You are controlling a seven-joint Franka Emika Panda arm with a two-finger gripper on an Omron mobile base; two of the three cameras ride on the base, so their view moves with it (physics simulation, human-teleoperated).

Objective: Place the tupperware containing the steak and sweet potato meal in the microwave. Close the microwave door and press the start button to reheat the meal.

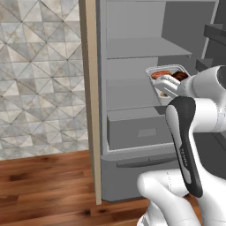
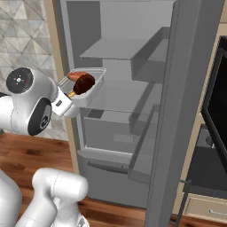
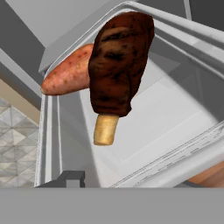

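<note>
Gripper point(image 2: 74, 98) clamped on tupperware point(image 2: 94, 91) rim, held up in front of open fridge point(image 2: 133, 88) | steak point(image 3: 119, 61) + sweet potato point(image 3: 70, 72) inside | risk: tray tilts, food slides out; rim grip slips en route.

Open grey fridge point(image 2: 133, 88), shelves bare; wood floor point(image 1: 44, 185); patterned tile wall point(image 1: 39, 79).
</note>
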